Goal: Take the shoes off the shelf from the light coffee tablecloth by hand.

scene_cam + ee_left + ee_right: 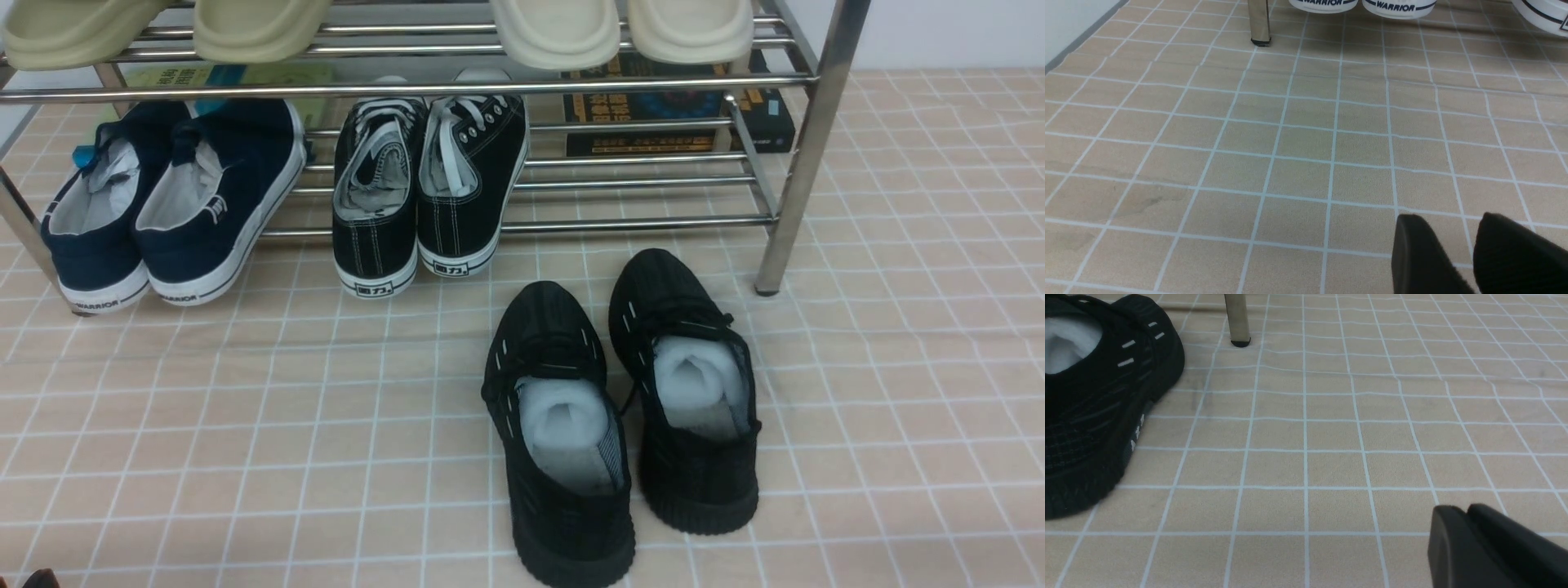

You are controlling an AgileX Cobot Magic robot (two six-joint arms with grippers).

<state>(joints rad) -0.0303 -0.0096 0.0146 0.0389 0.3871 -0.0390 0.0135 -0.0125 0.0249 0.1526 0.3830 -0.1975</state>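
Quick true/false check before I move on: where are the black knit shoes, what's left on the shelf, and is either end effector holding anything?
1. The black knit shoes lie on the tablecloth. True.
2. They rest on the shelf. False: they sit in front of it.
3. Two pairs remain on the lower tier. True: navy slip-ons and canvas sneakers.
4. The right end effector grips a shoe. False: it holds nothing.
5. The left end effector touches the slip-ons. False: they're apart.
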